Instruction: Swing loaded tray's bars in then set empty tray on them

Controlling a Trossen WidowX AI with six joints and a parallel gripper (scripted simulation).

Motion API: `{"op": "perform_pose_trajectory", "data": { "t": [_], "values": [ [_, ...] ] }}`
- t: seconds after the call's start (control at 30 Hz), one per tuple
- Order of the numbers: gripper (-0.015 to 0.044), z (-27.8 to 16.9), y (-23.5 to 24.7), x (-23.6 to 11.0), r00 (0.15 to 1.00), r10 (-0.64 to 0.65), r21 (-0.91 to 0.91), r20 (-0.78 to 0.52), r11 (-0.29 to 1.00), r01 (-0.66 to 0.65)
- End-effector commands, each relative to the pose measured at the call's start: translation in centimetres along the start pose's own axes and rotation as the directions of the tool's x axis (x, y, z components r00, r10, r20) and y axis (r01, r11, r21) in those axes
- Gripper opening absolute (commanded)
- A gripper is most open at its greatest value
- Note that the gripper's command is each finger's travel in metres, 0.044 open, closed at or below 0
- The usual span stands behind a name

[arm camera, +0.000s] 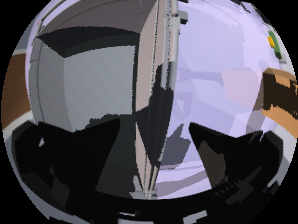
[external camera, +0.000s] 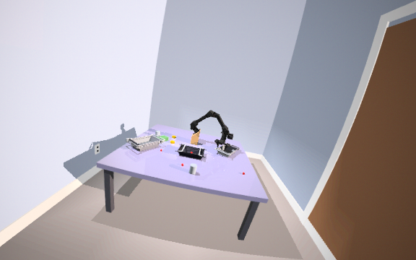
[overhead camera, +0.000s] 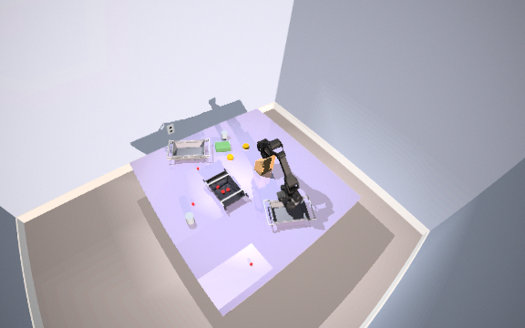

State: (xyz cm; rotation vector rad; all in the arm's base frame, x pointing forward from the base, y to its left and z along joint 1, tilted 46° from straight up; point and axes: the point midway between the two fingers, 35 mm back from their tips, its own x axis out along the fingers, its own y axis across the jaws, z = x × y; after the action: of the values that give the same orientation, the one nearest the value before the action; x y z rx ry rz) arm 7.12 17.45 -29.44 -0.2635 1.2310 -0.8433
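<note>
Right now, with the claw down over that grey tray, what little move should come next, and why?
Probably close the fingers. The gripper hangs open over the empty tray, whose wall stands between the fingers, and the loaded tray already has its bars across its top.

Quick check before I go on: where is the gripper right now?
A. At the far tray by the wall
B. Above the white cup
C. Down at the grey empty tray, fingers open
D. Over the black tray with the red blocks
C. The gripper is down at the grey empty tray, its open fingers either side of the tray's wall.
</note>
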Motion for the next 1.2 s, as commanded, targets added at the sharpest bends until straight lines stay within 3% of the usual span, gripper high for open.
{"op": "perform_pose_trajectory", "data": {
  "t": [0.0,0.3,1.17],
  "values": [
    [0.0367,0.05,-0.01,0.16,1.0,0.001,-0.004,0.004,1.0,-0.001],
    [0.0235,0.05,-0.01,0.16,1.0,0.001,-0.004,0.004,1.0,-0.001],
    [0.0061,0.05,-0.01,0.16,1.0,0.001,-0.004,0.004,1.0,-0.001]
  ]
}}
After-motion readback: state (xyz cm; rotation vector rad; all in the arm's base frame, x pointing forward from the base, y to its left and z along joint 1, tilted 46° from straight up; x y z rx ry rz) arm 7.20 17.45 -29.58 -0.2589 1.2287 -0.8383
